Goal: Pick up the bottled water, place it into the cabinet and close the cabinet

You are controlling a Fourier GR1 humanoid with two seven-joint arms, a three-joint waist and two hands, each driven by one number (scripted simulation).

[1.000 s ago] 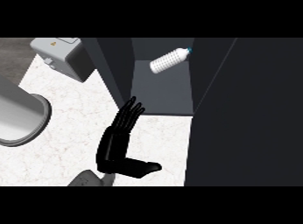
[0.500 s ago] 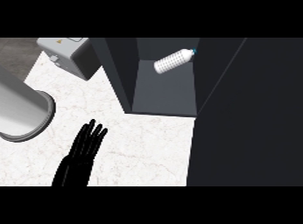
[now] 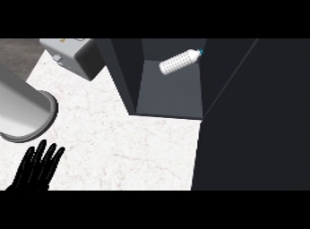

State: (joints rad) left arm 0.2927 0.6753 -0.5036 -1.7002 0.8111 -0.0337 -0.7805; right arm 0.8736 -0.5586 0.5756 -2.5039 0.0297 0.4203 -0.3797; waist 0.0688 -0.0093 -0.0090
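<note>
Well, going by bulk, the biggest thing is the one cabinet (image 3: 167,89), a dark box whose open compartment takes up the upper middle of the frame, with what I take to be its door (image 3: 263,116) swung out as a broad dark slab filling the whole right side. Next comes one marble counter (image 3: 124,143), pale and veined, across the lower left and centre, then one grey cylindrical object standing at the left edge, and one pale boxy appliance (image 3: 75,56) at the upper left, close beside the cabinet's wall. Smaller is the single black hand (image 3: 37,172) at the lower left, fingers straight and slightly spread, holding nothing, apart from everything else; which hand it is I judge from its place to be the left, and no other hand shows. Smallest of all is the one bottled water (image 3: 179,61), lying tilted inside the compartment near the top of the frame, cap toward the upper right. It looks to me a light, ribbed plastic bottle, fairly stiff yet likely to roll and a touch slippery; the ribbed middle would be the place to hold it. Since it already sits inside, I'd say the door's free edge is what needs pushing.
</note>
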